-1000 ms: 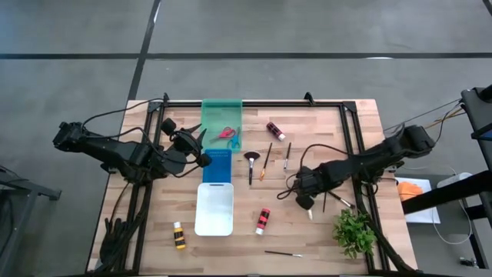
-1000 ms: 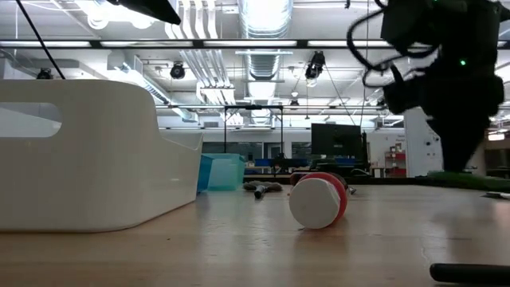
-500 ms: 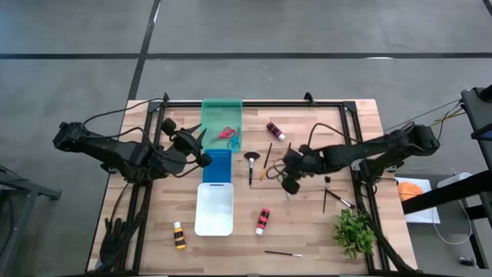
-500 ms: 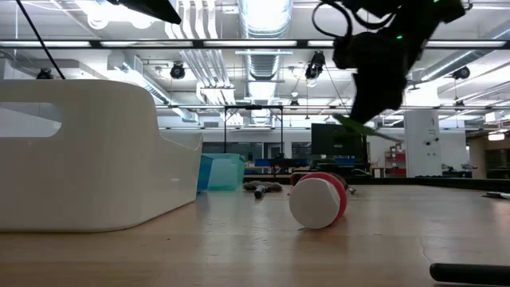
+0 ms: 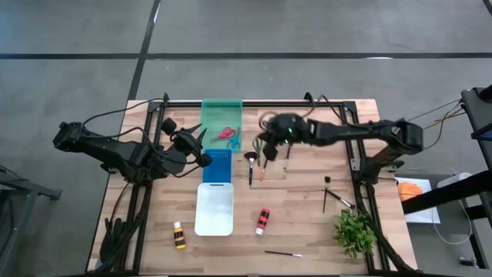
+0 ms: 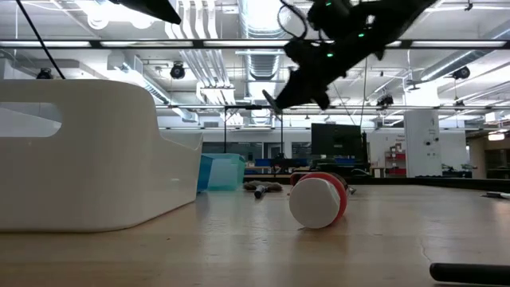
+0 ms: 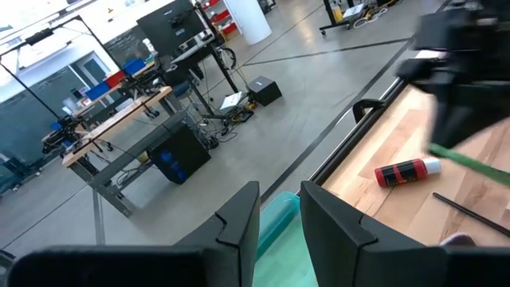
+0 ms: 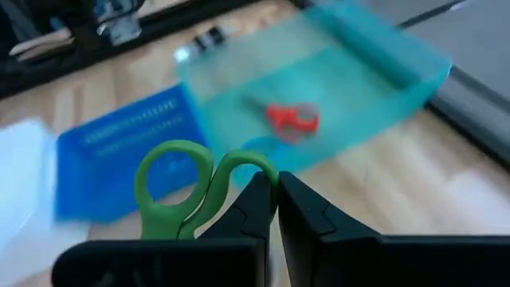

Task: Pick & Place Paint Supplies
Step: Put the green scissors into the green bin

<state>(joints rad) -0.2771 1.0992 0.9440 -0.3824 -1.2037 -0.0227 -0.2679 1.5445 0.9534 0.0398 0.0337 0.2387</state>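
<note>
Right tool: closed on the green-handled scissors, which you are carrying above the table, just beside the green tray. In your right wrist view the green loops lead outward from the fingers, and the scissors' long axis runs alongside that tray, which lies ahead and below. Red-handled scissors and a blue-handled pair already lie inside it. Judged: your next move is a short carry toward the tray, then release; your right arm is the one in place for it.

Left tool: parted a little, holding nothing, waiting near the blue tray.

Remaining on the table: red-banded bottle, yellow-banded bottle, several brushes, white tray, plant.

Labels, writing: none legible.
</note>
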